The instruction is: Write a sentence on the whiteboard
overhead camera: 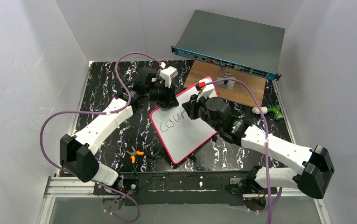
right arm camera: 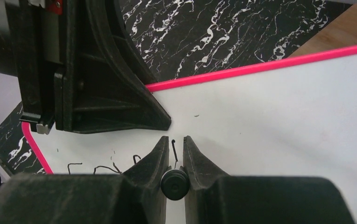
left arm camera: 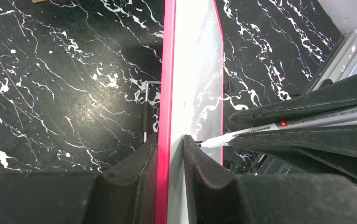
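Now your left gripper (left arm camera: 171, 140) clamps the whiteboard (overhead camera: 186, 134) mid-frame by its rim; your right gripper (right arm camera: 175, 142) pinches the marker (right arm camera: 174, 183).

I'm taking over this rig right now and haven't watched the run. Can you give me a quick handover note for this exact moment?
Left gripper: shut on the whiteboard, clamping its pink-framed edge at the far end.
Right gripper: shut on the marker, with the tip at the board surface close beside the left gripper.
Done: the sentence is only begun, a few black letters, roughly "cou" plus one more stroke.
Left: all the remaining words. Most of the board is bare.
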